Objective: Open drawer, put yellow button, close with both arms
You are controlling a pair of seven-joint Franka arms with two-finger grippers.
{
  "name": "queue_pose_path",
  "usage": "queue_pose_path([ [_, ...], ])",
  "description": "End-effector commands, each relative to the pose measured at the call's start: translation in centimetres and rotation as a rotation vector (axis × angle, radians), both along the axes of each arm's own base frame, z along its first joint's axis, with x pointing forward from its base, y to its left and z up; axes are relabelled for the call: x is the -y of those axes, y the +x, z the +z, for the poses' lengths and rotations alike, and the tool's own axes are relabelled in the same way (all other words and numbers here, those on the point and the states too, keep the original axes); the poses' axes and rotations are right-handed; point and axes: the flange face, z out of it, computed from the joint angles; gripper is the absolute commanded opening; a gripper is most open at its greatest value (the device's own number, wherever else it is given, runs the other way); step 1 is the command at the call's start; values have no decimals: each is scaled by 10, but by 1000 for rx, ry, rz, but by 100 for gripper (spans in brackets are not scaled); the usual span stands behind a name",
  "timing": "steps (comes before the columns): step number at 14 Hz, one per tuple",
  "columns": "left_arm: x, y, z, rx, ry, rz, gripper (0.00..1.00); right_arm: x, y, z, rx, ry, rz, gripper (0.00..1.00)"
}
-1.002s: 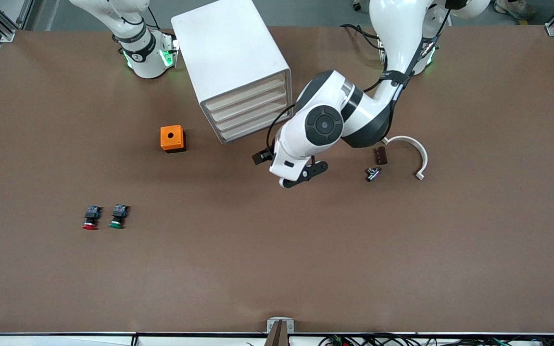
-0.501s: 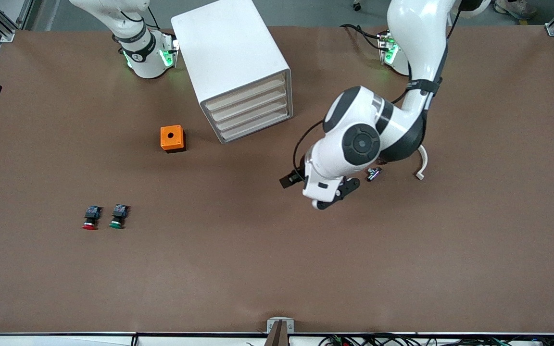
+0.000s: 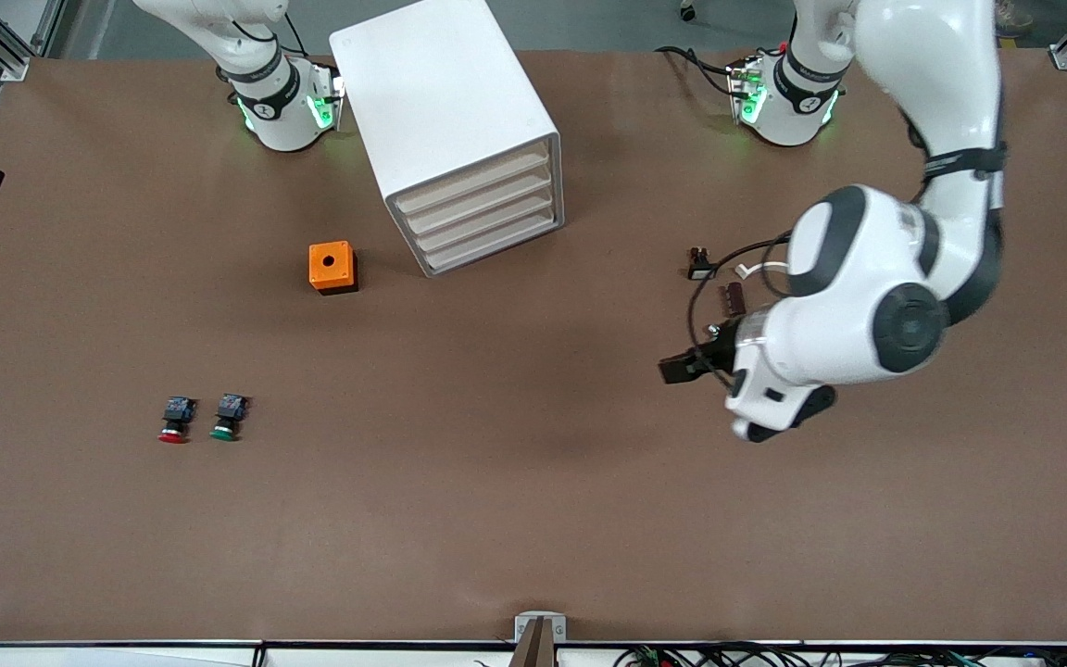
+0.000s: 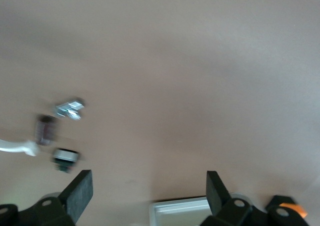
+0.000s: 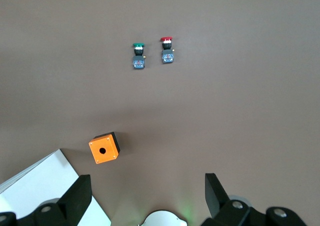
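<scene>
The white cabinet [image 3: 445, 111] stands near the right arm's base with all four drawers pushed in; the top drawer [image 3: 476, 178] is shut. The yellow button does not show in any view. My left gripper [image 3: 782, 414] hangs open and empty over bare table toward the left arm's end; in the left wrist view [image 4: 148, 186] its jaws stand wide apart with nothing between them, and the cabinet [image 4: 182, 211] shows farther off. My right gripper [image 5: 146, 188] is open and empty, held high near its base, out of the front view. The cabinet corner [image 5: 30, 191] shows in its view.
An orange box [image 3: 332, 267] with a hole sits beside the cabinet. A red-capped button [image 3: 174, 419] and a green-capped button [image 3: 229, 417] lie together toward the right arm's end. A small black part [image 3: 700, 264], a brown piece [image 3: 734, 296] and a white curved piece [image 3: 756, 269] lie by the left arm.
My left arm has swung away from the cabinet's front toward its own end of the table, uncovering the small black part. The drawers stay shut. The right arm has not moved.
</scene>
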Motion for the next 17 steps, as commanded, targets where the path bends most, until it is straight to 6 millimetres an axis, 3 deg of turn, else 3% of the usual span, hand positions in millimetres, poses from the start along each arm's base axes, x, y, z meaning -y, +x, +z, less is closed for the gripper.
queue_pose_path([
  [1, -63, -25, 48, 44, 5, -97, 100, 0, -5, 0, 7, 1, -20, 100],
  [4, -128, -54, 69, 80, 31, -199, 100, -1, -10, -5, 3, 5, -12, 100],
  [8, -183, -75, 79, 110, 40, -256, 100, -3, -9, -2, 41, -12, 15, 100],
  [14, -223, -96, 101, 224, 64, -207, 100, -5, -26, -8, 72, -32, 36, 100],
  [17, -230, -120, 83, 312, 129, -208, 100, -3, -27, -8, 69, -32, 33, 100],
])
